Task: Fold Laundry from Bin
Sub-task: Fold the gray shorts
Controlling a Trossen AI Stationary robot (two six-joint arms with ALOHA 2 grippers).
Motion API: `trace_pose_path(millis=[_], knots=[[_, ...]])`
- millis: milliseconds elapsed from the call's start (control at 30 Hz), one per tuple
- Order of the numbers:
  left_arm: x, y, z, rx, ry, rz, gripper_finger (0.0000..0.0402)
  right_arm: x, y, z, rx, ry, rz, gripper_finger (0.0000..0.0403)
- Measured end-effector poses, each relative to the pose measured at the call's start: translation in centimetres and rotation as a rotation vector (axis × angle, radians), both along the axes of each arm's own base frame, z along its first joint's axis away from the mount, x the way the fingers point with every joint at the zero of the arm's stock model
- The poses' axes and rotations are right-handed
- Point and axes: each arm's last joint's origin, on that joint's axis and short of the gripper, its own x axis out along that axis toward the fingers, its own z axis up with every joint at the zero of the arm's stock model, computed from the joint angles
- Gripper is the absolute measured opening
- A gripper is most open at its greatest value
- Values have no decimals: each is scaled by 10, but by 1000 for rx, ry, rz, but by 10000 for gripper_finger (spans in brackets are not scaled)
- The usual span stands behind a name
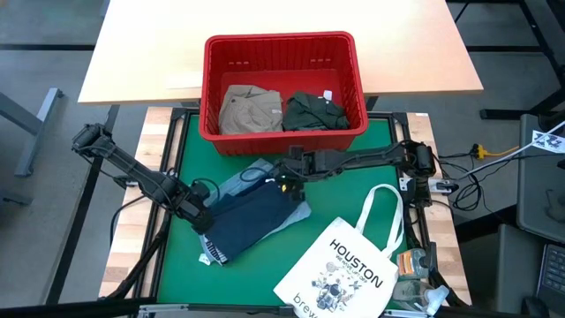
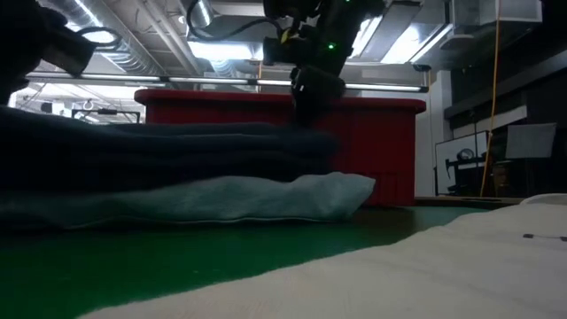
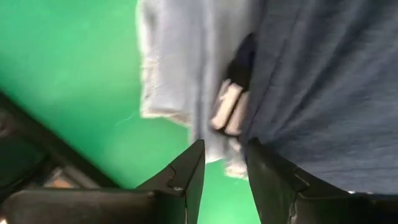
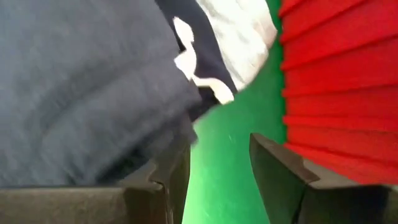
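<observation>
The navy garment lies on the green surface in front of the red bin, stacked on the light blue denim garment, whose pale edges show past it on the bin side and toward the tote. It looks set there so the folded pieces form one pile clear of the bin. Its long axis runs on a diagonal, from the corner near the bin down toward the surface's front left edge, where a light label shows at the lower end.

The right claw is at the navy garment's upper corner, just before the bin wall; its fingers are spread, one at the cloth's edge and one over bare green, gripping nothing. The left claw sits at the garment's left edge with a narrow gap between its fingers and nothing between them, apparently placed to straighten or tuck that side.

In the bin, a khaki-tan garment and a dark green garment lie side by side. The white "HOUSTON" tote bag lies to the front right, apart from the pile.
</observation>
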Motion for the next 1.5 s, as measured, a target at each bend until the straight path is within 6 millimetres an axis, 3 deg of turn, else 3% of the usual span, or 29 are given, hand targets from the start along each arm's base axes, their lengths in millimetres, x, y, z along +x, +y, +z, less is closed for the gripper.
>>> trace_pose_path(millis=[233,500,833,1067,1500], knots=[[-10,4,-1,6,117,133,79,-5,0,13,-14,66,-4,166],[-14,-3,-1,-61,165,98,13,-13,-2,36,-84,158,-32,166],[-24,-28,0,-106,125,106,2,-33,-19,24,64,323,-119,166],[-25,-48,1,-165,-18,78,2,-41,-32,27,106,349,-189,166],[-5,-63,12,-165,-446,131,2,-46,-15,40,129,323,-156,166]])
